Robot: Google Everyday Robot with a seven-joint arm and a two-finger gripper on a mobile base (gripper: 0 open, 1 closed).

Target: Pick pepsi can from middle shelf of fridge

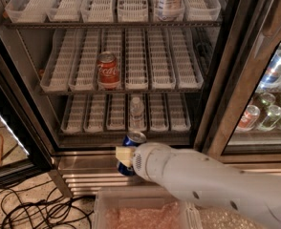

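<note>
The gripper point(125, 157) holds the pepsi can point(132, 140) outside the fridge point(220, 75).

The fingers are clamped on the blue can, which sits tilted low in front of the ribbed steel base (its silver top points up and toward the shelves). On the middle shelf point(165, 57) only the red cola can point(108, 69) stands, in the third lane from the left. A small water bottle point(137, 110) stands on the rack below.
</note>
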